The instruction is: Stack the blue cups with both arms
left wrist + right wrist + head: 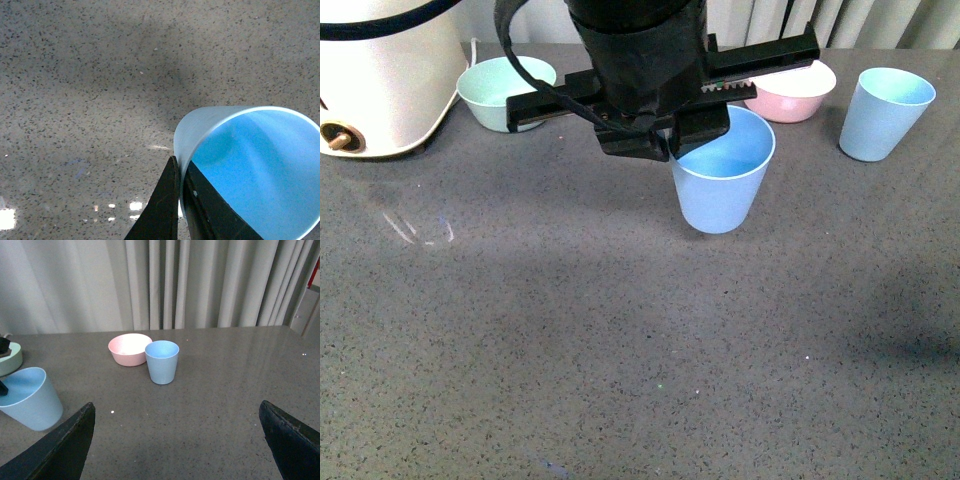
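The matte black left gripper (672,150) has a flat horizontal rail (760,55) with a toothed rack and a looping black cable (523,72). The right gripper (176,410) shows two dark, wedge-shaped fingers (65,445).

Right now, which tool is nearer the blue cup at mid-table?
Left. The left tool pinches the rim of that blue cup; the right tool hangs open, clear of it, facing the other blue cup.

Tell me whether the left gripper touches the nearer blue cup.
Touching. In the left wrist view, the left gripper pinches the blue cup by its rim, one finger either side.
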`<action>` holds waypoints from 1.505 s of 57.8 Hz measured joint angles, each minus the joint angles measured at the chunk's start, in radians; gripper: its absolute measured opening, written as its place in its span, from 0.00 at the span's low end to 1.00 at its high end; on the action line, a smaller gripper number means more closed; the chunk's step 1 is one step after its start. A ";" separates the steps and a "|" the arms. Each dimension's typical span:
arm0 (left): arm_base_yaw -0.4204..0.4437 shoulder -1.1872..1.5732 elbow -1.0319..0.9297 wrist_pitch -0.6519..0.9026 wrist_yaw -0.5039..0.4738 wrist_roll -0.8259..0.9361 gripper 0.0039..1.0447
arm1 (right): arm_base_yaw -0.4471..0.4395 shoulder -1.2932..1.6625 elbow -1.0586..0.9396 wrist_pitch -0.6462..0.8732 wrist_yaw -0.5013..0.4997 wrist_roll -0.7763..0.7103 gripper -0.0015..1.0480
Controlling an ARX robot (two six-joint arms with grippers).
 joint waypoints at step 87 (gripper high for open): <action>0.087 -0.330 -0.379 0.386 -0.039 0.113 0.87 | 0.000 0.000 0.000 0.000 0.000 0.000 0.91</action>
